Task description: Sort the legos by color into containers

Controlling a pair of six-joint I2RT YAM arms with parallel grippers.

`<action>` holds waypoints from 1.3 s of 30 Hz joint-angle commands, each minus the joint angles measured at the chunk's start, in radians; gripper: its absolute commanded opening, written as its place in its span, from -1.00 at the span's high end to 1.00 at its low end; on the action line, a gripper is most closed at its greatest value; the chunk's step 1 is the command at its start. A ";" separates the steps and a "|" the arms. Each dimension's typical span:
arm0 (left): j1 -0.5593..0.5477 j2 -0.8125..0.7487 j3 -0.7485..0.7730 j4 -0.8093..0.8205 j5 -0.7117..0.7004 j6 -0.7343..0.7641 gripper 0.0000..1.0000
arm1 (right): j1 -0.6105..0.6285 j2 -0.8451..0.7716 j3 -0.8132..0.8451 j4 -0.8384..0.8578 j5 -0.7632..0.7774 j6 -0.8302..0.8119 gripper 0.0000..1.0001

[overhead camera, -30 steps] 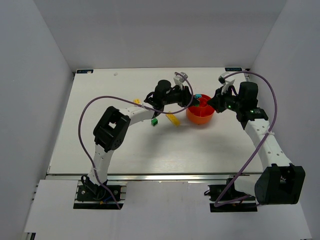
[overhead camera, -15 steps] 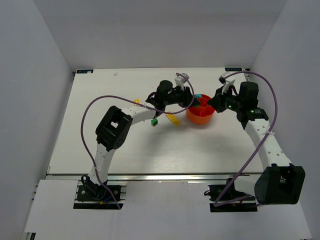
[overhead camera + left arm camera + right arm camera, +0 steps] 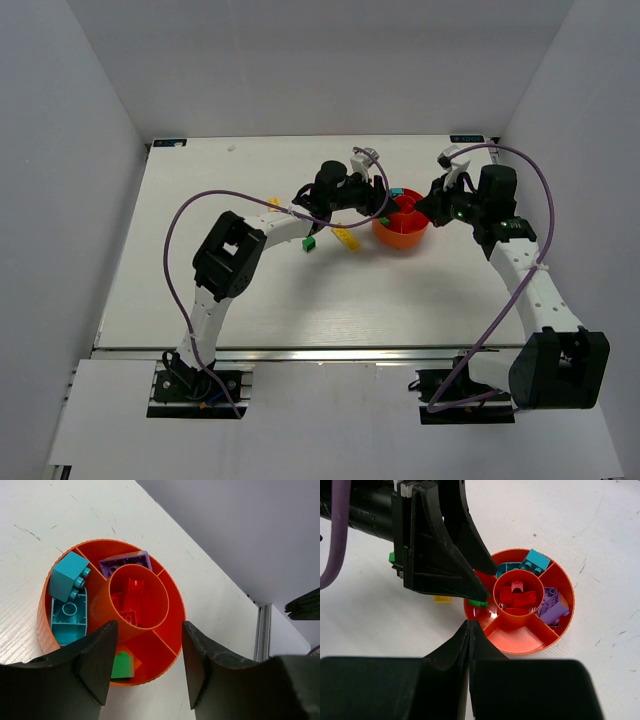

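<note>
The left gripper (image 3: 383,208) hangs over the left side of a round orange-red bowl (image 3: 402,241) toward the far middle of a white table (image 3: 300,300). Its dark fingers (image 3: 97,660) are parted about halfway and have hold of nothing. A green brick (image 3: 121,665) lies below them in one outer compartment of the bowl (image 3: 42,615). Teal bricks (image 3: 70,575) fill the neighbouring compartment, purple bricks (image 3: 125,561) the one after, and red bricks (image 3: 131,600) sit in the round centre cup. The right gripper (image 3: 470,623) hovers just beside the bowl's opposite rim, fingers pressed together and empty. On the table left of the bowl lie a yellow brick (image 3: 344,238) and a second green brick (image 3: 310,243), with another yellow piece (image 3: 274,202) beside the left arm. The tabletop shows a pale wood grain with faint dark scuffs, and plain white walls (image 3: 80,150) enclose it on three sides. Small blue-marked tags (image 3: 170,142) sit at the far corners, their print too small to read. Purple cables (image 3: 200,205) loop along both arms.
</note>
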 commanded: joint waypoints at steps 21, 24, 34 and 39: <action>0.034 -0.514 -0.161 -0.864 -0.366 0.544 -0.31 | 0.012 0.061 0.054 -0.315 -0.473 -0.533 -0.13; 0.034 -0.528 -0.252 -0.919 -0.447 0.563 -0.41 | 0.029 0.074 0.051 -0.305 -0.429 -0.546 0.31; 0.024 -0.392 -0.272 -0.936 -0.642 0.578 -0.51 | 0.032 0.097 0.037 -0.256 -0.378 -0.492 0.13; 0.024 -0.341 -0.252 -0.907 -0.702 0.575 -0.55 | 0.030 0.092 0.036 -0.253 -0.384 -0.487 0.07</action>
